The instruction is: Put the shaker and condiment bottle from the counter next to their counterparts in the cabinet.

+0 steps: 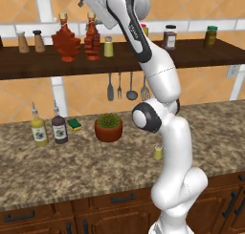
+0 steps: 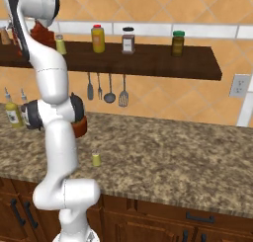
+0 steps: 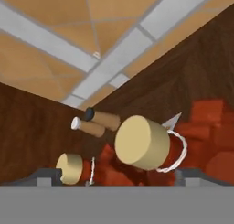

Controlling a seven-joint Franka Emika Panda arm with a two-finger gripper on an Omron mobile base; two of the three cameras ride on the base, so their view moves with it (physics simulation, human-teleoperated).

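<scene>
On the speckled brown-grey granite bench (image 1: 57, 171), nearest the base, the small yellow-green cylindrical shaker with a grey cap (image 2: 96, 160) stands upright on the open stone, just beside the white arm's lower link. Farther back on the bench sit a round terracotta pot of green plant (image 1: 108, 127), a small yellow-and-green sponge (image 1: 74, 123), a slim dark pourer-topped bottle (image 1: 59, 127) and a slim yellow pourer-topped bottle (image 1: 38, 130) side by side. Above, against the orange tiles, the long dark brown wooden shelf board (image 1: 201, 56) carries two red maple-leaf-shaped glass bottles with tan cork caps close together: the left one (image 1: 66, 42) and the right one (image 1: 92, 39), with a second small yellow-green shaker with a grey cap (image 1: 108, 47) just beside the right bottle. Two brown shakers, one with a dark top and one with a whitish top, stand toward the shelf's left end. The end effector (image 3: 119, 175) hangs directly over the right bottle, whose cork cap (image 3: 141, 142) sits between the finger tips in the hand view; whether the fingers press the bottle or stand released I cannot tell.
</scene>
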